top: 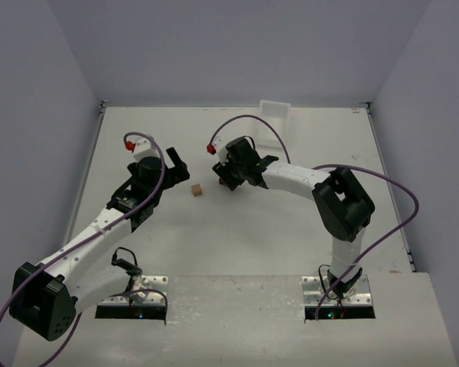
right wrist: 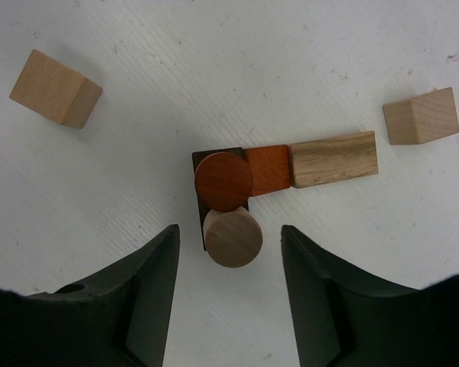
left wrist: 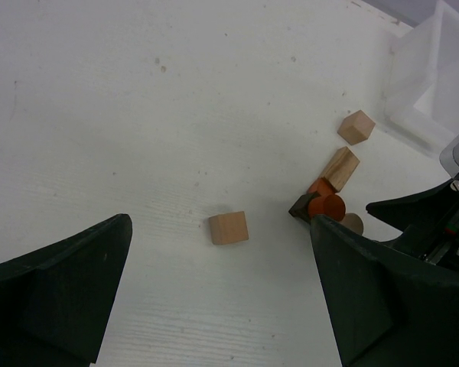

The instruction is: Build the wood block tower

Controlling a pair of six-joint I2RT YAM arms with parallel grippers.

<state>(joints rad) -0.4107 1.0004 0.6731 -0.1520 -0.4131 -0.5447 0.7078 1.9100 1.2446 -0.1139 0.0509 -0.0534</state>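
In the right wrist view a cluster of wood blocks lies flat on the table: a dark reddish-brown block (right wrist: pixel 200 200) with an orange-brown cylinder (right wrist: pixel 223 181) and a tan cylinder (right wrist: pixel 232 238) standing on it, an orange block (right wrist: pixel 270 170) and a tan bar (right wrist: pixel 333 159) in a row. Loose tan cubes lie at left (right wrist: pixel 55 88) and right (right wrist: pixel 421 115). My right gripper (right wrist: pixel 229 234) is open, its jaws either side of the tan cylinder, not touching. My left gripper (left wrist: pixel 219 222) is open and empty, with the loose tan cube (left wrist: pixel 229 228) just beyond its tips.
A white plastic tray (top: pixel 274 109) stands at the table's far edge; it also shows in the left wrist view (left wrist: pixel 436 69). The right gripper (top: pixel 228 176) hangs over the cluster, the left gripper (top: pixel 180 170) left of the lone cube (top: pixel 196 189). White walls enclose the table.
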